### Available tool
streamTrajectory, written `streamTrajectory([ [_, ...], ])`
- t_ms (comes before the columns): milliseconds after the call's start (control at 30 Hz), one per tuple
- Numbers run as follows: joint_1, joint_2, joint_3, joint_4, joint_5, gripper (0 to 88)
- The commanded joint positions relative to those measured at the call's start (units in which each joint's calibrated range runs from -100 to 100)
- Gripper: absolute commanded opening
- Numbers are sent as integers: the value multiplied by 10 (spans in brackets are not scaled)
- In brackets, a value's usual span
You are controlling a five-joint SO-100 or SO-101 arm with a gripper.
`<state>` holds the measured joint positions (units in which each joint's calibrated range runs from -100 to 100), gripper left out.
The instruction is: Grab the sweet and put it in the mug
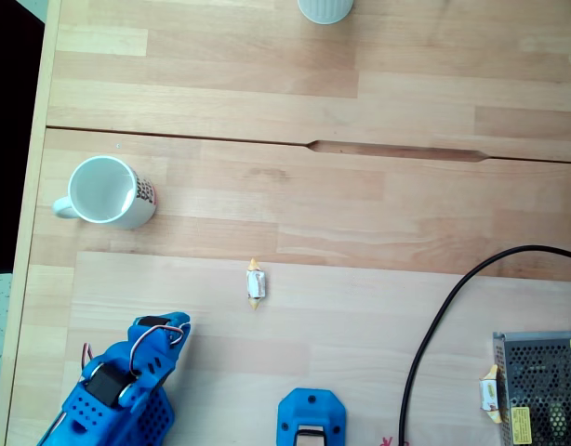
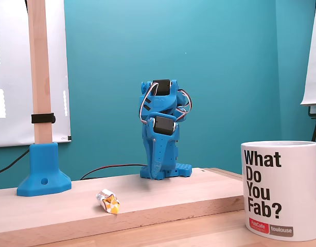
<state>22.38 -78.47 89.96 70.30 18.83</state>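
In the fixed view from above, your mug [image 1: 103, 191] stands at the left of the wooden table [image 1: 360, 93], mouth up, handle pointing left. Below it the blue arm [image 1: 127, 386] sits folded at the bottom edge; its claw is clenched. The sweet [image 1: 256, 283] lies on bare wood near the middle, well apart from both. In the low fixed view, it [image 2: 108, 201] rests left of the mug [image 2: 279, 189].
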Motion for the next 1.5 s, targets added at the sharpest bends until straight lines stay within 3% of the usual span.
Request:
streamTrajectory([
  [0,-2,9,10,4,-1,32],
  [533,-2,8,-36,3,-7,38],
  [1000,14,8,-182,-130,-14,39],
  [1167,14,8,-237,-130,-61,40],
  [1467,22,8,-265,-122,-206,40],
])
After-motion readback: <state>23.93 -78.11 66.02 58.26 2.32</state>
